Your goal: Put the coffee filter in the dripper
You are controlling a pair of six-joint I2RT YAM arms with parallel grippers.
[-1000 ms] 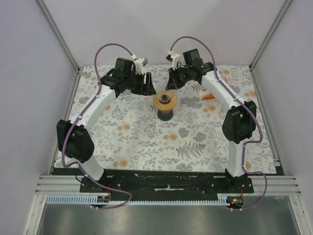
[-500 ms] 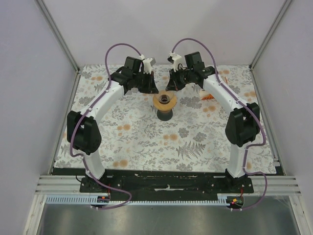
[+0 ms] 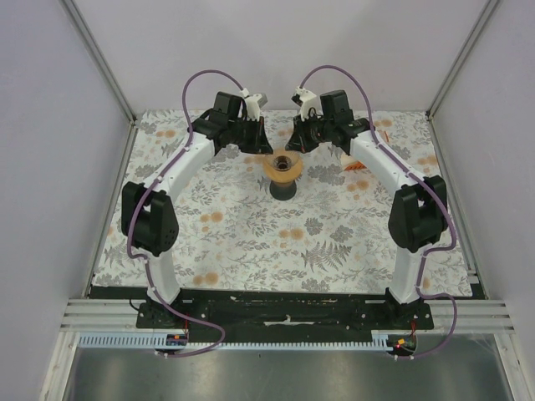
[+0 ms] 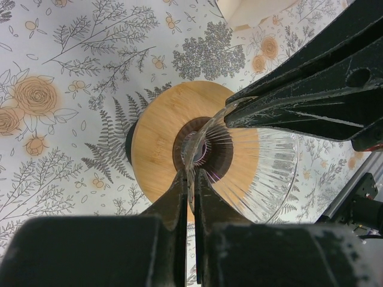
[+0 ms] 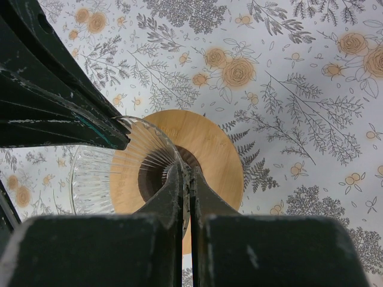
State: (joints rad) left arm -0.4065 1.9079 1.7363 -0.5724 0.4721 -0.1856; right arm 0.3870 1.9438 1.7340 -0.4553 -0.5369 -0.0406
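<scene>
The dripper [image 3: 284, 167] is an orange-brown wooden ring with a dark centre hole, standing on a dark cup [image 3: 284, 192] at mid-table. A clear ribbed glass funnel [image 4: 269, 173] sits tilted over the ring [image 4: 158, 131]. My left gripper [image 4: 192, 170] is shut on one side of the funnel's rim. My right gripper [image 5: 187, 170] is shut on the opposite side, with the funnel [image 5: 96, 176] lying over the ring [image 5: 215, 149]. From above, the left gripper [image 3: 261, 142] and right gripper [image 3: 294, 144] meet just behind the dripper. The coffee filter is the clear funnel.
An orange-and-white box [image 3: 355, 163] lies right of the dripper, behind the right arm. A pale cream corner [image 4: 251, 9] shows at the top of the left wrist view. The flowered cloth [image 3: 251, 234] covers the table, with grey walls on three sides.
The left arm has swung right to the dripper, and its gripper has gone from open to shut on the funnel's rim. The right gripper has barely moved.
</scene>
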